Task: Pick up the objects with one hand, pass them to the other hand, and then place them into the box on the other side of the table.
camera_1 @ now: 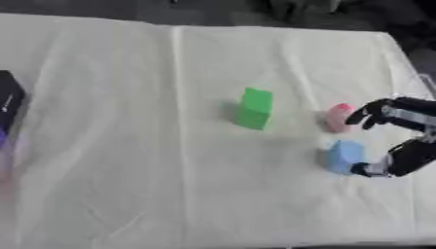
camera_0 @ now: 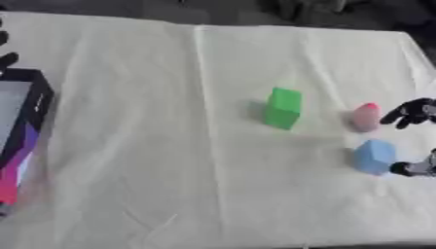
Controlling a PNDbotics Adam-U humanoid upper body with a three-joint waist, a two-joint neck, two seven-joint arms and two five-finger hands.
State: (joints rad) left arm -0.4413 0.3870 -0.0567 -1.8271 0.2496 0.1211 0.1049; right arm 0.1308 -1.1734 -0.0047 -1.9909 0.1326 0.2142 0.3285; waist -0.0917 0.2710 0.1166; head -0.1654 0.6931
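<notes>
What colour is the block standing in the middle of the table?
Green. The block shows best in the left eye view, standing left of a pink thing.

Three things stand on the right half of my bench (camera_0: 170, 160): a tall block (camera_0: 282, 108) nearest the middle, an egg-shaped piece (camera_1: 339, 117) to its right, and a squat block (camera_1: 344, 156) in front of that piece, nearer to me. My right robot hand (camera_1: 400, 141) comes in from the right edge, its upper fingers (camera_1: 368, 113) just beside the egg-shaped piece and its lower part held above the bench, not touching the squat block. The box (camera_0: 21, 141) sits well apart at the left edge of the bench, and something of my left arm (camera_0: 5, 48) shows just behind it.
</notes>
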